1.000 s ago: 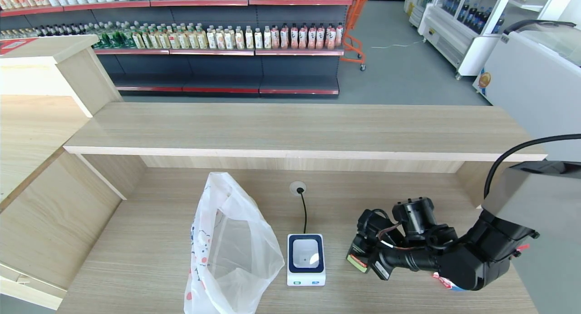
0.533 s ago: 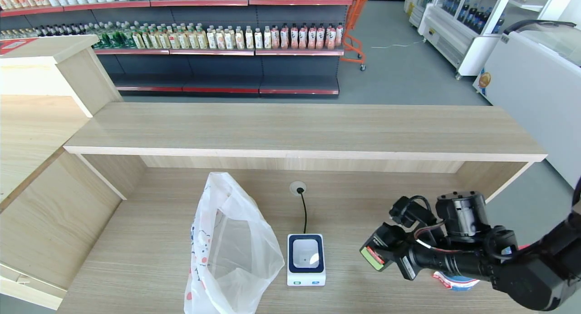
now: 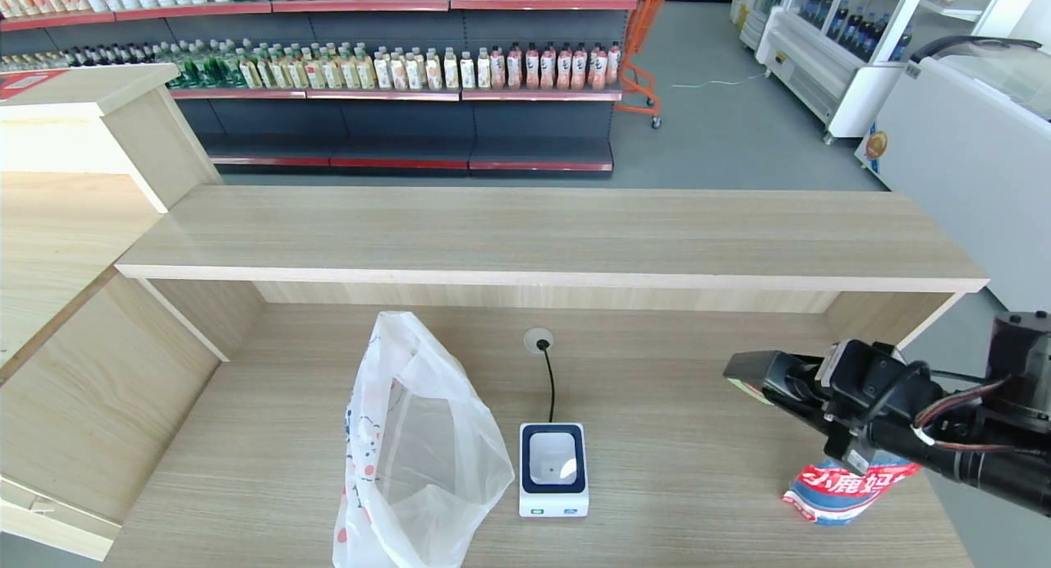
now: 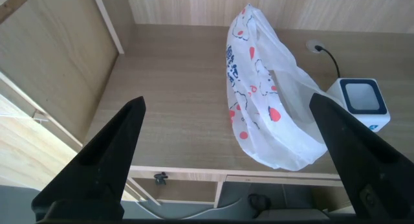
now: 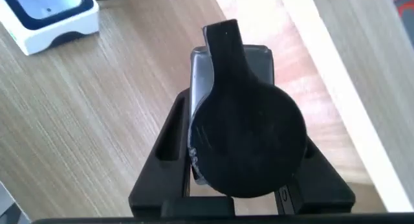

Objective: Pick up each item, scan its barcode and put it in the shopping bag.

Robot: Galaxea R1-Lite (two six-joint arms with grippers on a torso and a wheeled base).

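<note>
Rightward, away from the scanner (image 3: 554,469), we have swung our right hand (image 3: 741,373), clamped on a small dark item (image 5: 246,133) above the tabletop (image 3: 698,469). Our left hand (image 4: 226,107) hangs with fingers apart near the shopping bag (image 3: 419,445). A snack packet (image 3: 846,494) lies under our right arm.

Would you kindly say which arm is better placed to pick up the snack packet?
Probably right: the right tool hangs near the snack packet; the open left tool hovers by the shopping bag.
</note>
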